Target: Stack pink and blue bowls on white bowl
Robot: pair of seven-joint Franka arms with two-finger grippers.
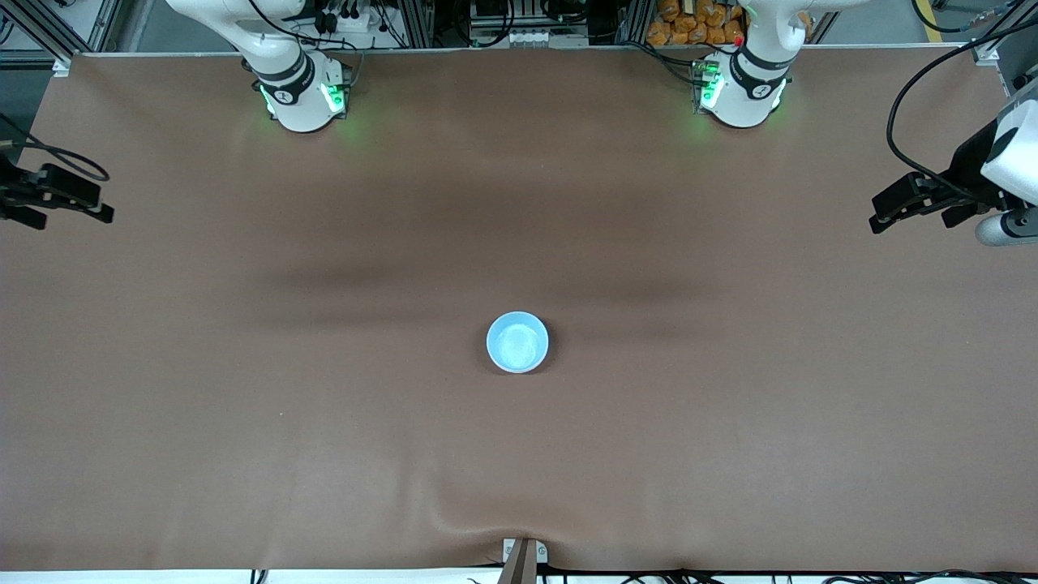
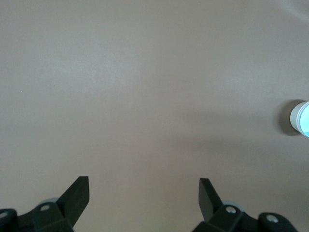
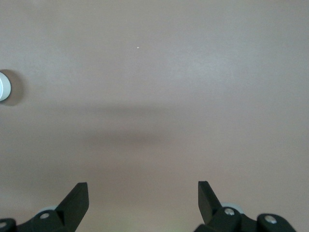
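Note:
A light blue bowl stands upright in the middle of the table. In the left wrist view its outer wall looks whitish with blue inside. Only a whitish edge of it shows in the right wrist view. I cannot tell whether other bowls sit under it. No pink bowl and no separate white bowl show. My left gripper is open and empty over the left arm's end of the table. My right gripper is open and empty over the right arm's end. Both are well away from the bowl.
The brown table cover has a wrinkle at the edge nearest the front camera, by a small clamp. The arms' bases stand along the table's edge farthest from the front camera.

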